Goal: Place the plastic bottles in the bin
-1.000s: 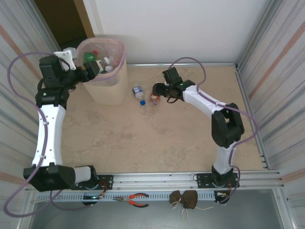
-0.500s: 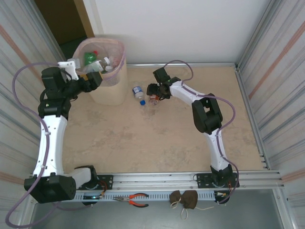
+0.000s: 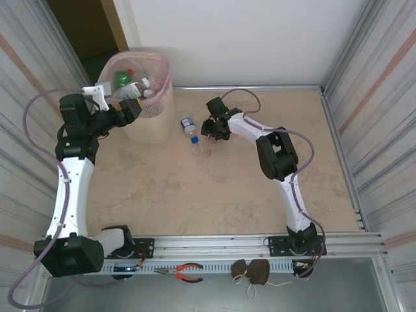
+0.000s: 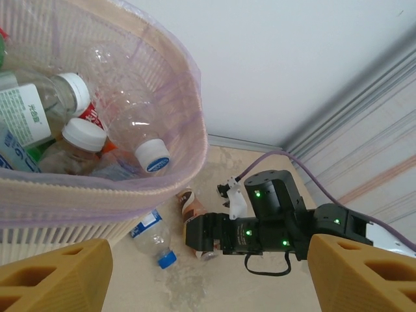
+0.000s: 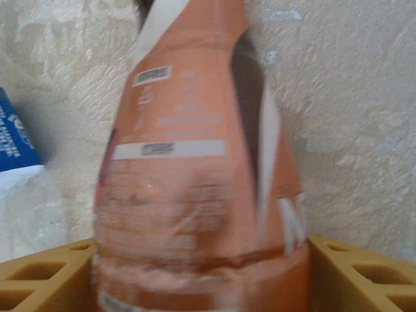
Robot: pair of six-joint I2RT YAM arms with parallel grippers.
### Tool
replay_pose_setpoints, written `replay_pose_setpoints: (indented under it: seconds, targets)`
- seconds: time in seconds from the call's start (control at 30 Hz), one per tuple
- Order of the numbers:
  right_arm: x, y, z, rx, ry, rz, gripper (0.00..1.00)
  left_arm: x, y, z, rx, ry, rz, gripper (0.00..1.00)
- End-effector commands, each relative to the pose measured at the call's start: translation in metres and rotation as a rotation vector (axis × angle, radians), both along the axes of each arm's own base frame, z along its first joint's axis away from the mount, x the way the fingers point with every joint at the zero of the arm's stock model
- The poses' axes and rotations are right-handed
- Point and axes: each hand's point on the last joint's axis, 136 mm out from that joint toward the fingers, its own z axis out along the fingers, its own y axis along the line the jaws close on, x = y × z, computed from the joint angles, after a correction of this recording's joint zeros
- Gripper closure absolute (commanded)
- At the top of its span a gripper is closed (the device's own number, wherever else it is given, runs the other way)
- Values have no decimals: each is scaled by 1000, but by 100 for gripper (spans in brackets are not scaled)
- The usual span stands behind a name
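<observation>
At the left of the bench [image 3: 195,195], the left hand [image 3: 132,108] hovers beside the near wall of the bin [image 3: 151,127], at about rim height. In the left wrist view its two fingers [image 4: 52,276] stand wide apart with nothing between them, so this hand is released and empty.

The bin stands at the far left corner of the bench, against the back wall, with a translucent pink bag [image 4: 185,97] folded over its rim. Several plastic bottles [image 4: 133,133] lie heaped inside. Most are clear with white caps, and one has a green and white label.

To the right of the bin, a clear bottle with a blue label [image 3: 188,126] and a blue cap lies on the bench. It is close to the bin's foot but apart from it.

Just to the right again lies a bottle with an orange label [image 5: 195,195], near the blue one without touching it. The right hand [image 3: 212,129] is lowered over it. In the right wrist view, which is blurred, this bottle fills the gap between the two fingers [image 5: 39,276], and each of them lies along one of its sides. The right hand is closing around the orange-label bottle, which rests on the bench surface. The right arm [image 3: 279,156] reaches back to it from the near right edge.
</observation>
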Motion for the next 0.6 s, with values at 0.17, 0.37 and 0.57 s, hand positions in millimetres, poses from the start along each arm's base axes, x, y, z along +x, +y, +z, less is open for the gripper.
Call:
replay_pose_setpoints:
  seconds: [0.17,0.37,0.57]
  targets:
    - [-26,3,-1,-12,42,-8,41,-7,-8,5,-46,8,-49,24]
    - [-43,-4,30,21,-29,15,43,-16,-24,-2,-34,26,-84,26]
    - [-77,-9,83,112,-177,142,45,-31,-59,6,-11,-33,-187,26]
